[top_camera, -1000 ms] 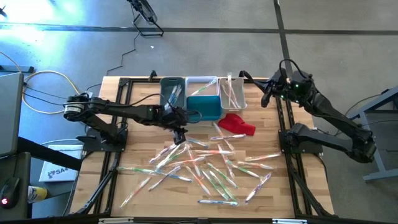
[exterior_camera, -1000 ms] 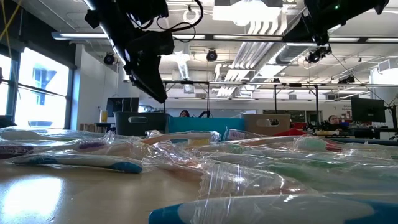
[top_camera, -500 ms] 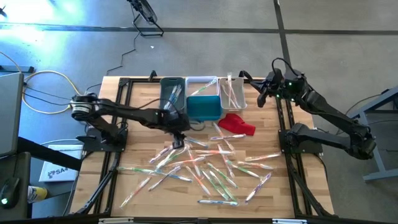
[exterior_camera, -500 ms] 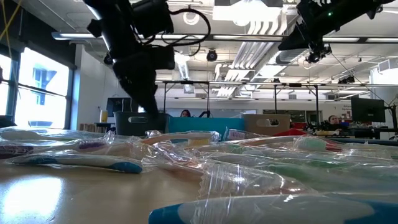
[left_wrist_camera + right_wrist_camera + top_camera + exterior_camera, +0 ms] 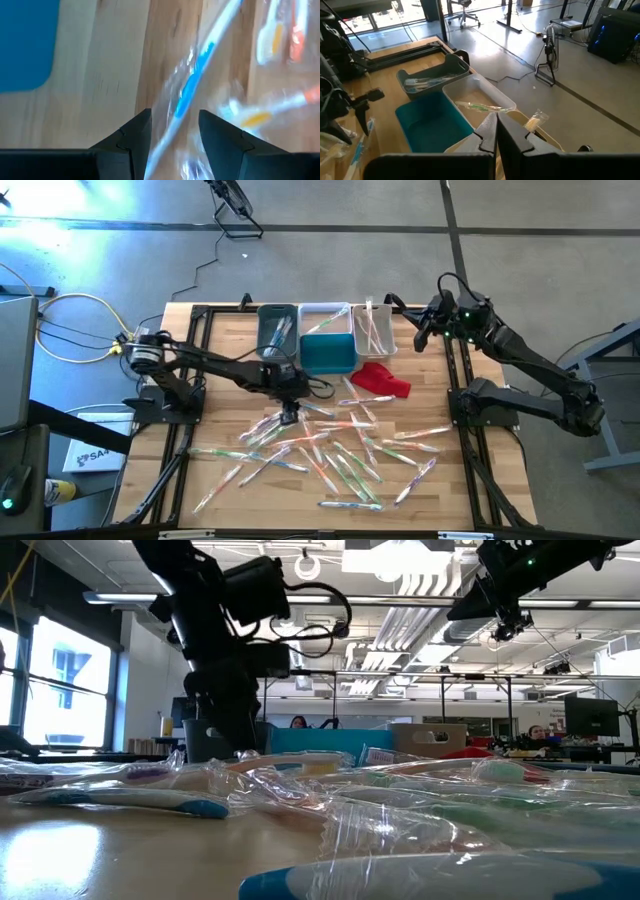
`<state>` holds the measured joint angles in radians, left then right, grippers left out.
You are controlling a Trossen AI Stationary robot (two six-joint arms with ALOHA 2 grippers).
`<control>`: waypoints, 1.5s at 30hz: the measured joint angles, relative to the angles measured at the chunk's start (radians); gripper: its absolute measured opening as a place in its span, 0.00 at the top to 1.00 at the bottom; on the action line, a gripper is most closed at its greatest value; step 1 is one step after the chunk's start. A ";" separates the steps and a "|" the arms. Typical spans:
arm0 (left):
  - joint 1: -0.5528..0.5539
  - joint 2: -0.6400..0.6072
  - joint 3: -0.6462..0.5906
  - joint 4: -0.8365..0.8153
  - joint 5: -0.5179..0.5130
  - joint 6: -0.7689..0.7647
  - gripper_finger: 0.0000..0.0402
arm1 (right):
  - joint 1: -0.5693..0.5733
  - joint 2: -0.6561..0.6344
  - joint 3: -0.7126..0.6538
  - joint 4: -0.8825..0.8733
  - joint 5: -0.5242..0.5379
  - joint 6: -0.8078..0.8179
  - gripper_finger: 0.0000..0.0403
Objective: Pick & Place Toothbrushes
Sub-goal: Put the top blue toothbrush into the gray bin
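Your left hand (image 5: 290,414) has dropped, fingers spread, straddling a blue toothbrush (image 5: 192,85) (ungripped) at worktop centre; close next.

Evenly bright throughout, lit by ceiling strip lights (image 5: 420,585) glaring overhead in the low view. Window (image 5: 60,680) daylight at one side. Soft, short shadows under the toothbrushes (image 5: 330,445). Nearest wrappers badly out of focus at table height. Motion-smeared blue toothbrush (image 5: 192,90) in left wrist view.

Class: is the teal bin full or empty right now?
Empty. The right wrist view shows the teal bin's bare floor, while the grey bin and white bin hold wrapped toothbrushes.
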<state>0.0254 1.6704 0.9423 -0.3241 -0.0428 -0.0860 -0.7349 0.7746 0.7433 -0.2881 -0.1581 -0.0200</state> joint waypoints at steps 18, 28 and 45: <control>0.000 0.053 -0.001 0.027 0.006 -0.002 0.60 | 0.000 0.000 0.000 0.000 0.003 0.000 0.99; 0.000 0.053 -0.001 0.028 0.010 -0.002 0.68 | 0.000 0.000 0.000 0.000 0.003 0.000 0.99; 0.000 0.053 -0.001 0.029 0.010 -0.002 0.95 | 0.000 0.000 0.000 0.000 0.003 0.000 0.99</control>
<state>0.0254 1.7229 0.9409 -0.2955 -0.0326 -0.0879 -0.7349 0.7746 0.7433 -0.2879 -0.1555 -0.0196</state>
